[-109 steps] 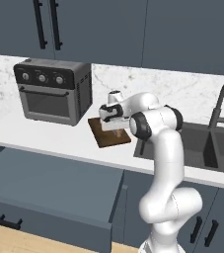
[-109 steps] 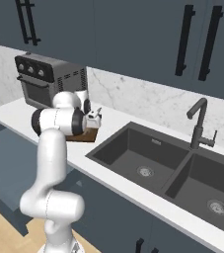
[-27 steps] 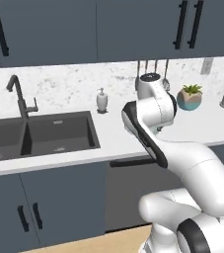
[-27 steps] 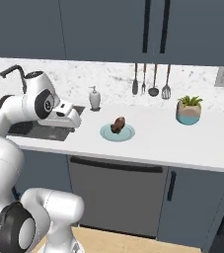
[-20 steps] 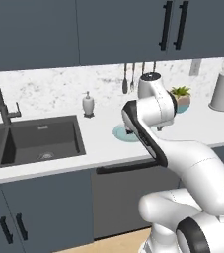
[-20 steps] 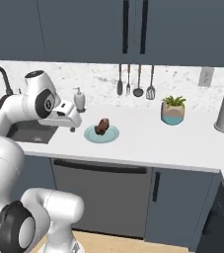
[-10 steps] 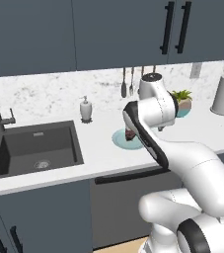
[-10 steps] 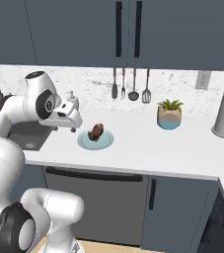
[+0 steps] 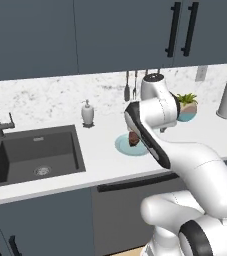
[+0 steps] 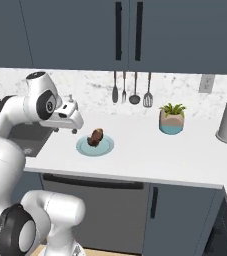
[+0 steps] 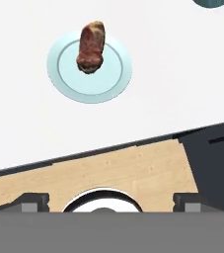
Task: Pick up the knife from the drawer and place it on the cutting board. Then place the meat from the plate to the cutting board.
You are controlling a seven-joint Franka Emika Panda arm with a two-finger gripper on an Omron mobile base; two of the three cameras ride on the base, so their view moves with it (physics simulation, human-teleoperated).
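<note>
The meat (image 11: 91, 46) lies on the round pale plate (image 11: 66, 79), toward its upper rim at about 12 o'clock in the hand view, and the plate sits on the white counter (image 10: 185, 155) near its front edge. In the right base view the gripper (image 10: 76, 121) hangs above the counter with its fingers spread wide and nothing between them, at about 10 o'clock from the plate and apart from it. A potted plant (image 10: 172, 119) stands at roughly 2 o'clock from the plate, with utensils (image 10: 131, 87) hanging on the wall behind.
</note>
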